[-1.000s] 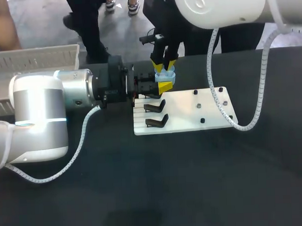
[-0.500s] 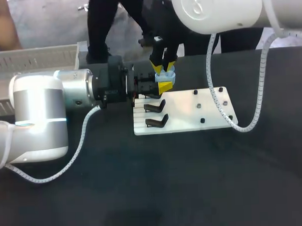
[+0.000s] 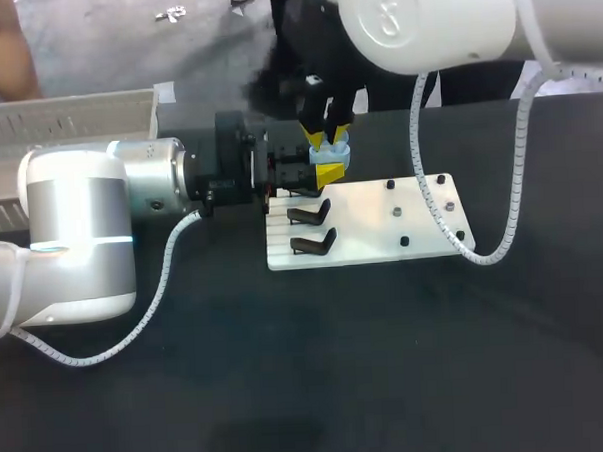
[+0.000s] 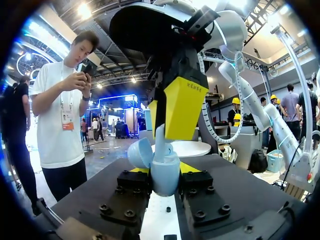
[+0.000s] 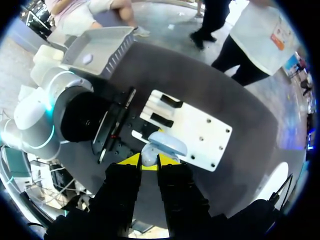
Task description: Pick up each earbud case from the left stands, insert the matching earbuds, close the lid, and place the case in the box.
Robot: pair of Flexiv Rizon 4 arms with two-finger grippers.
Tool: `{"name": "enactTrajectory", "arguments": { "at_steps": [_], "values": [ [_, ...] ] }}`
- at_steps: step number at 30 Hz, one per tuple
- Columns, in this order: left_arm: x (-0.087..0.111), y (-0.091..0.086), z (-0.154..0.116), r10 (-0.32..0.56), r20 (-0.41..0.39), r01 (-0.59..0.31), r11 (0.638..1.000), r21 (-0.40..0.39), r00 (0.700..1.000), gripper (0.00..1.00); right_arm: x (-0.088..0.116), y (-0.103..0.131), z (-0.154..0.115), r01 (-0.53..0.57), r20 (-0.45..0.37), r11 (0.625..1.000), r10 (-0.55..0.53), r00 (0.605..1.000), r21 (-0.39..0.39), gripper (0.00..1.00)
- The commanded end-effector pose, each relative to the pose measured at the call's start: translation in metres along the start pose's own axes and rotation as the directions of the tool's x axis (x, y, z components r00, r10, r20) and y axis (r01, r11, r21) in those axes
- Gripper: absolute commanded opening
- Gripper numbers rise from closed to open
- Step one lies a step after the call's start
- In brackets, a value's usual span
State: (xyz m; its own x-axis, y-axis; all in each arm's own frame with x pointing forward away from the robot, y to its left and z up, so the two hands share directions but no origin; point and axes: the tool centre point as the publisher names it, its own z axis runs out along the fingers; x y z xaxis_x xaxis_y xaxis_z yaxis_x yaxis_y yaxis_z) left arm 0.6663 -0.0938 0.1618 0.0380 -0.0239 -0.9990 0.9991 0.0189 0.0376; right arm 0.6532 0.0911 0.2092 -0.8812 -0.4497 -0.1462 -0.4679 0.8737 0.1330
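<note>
The left gripper [image 3: 317, 175] is clamped on the pale blue earbud case [image 4: 165, 177], lid open, beside the stand plate [image 3: 372, 233]. The right gripper [image 5: 149, 161] pinches, I think, an earbud [image 4: 160, 143] just above it. Better to lower straight, slowly, and release only when seated.

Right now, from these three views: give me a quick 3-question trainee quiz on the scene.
1. Fill in: the right gripper hangs directly ___ the light blue earbud case.
2. What holds the case? A) a black stand B) the left gripper C) the box
3. True or false: the case's lid is shut.

Key: 1 above; 2 B; 3 false, the lid stands open.
</note>
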Motion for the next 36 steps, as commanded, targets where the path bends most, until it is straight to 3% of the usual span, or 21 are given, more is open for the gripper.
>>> {"name": "enactTrajectory", "arguments": {
  "at_steps": [1,36],
  "values": [
    [0.0009,-0.0014,0.0004,0.004,0.004,-0.004,1.0,-0.006,1.0,0.0,-0.0021,0.0005,0.0021,-0.001,-0.005,1.0,0.001,1.0,0.008,0.0],
    [0.0009,-0.0014,0.0004,0.004,0.004,-0.004,1.0,-0.006,1.0,0.0,0.0058,-0.001,0.009,0.03,-0.022,0.997,-0.028,0.999,0.07,0.0]
  ]
}}
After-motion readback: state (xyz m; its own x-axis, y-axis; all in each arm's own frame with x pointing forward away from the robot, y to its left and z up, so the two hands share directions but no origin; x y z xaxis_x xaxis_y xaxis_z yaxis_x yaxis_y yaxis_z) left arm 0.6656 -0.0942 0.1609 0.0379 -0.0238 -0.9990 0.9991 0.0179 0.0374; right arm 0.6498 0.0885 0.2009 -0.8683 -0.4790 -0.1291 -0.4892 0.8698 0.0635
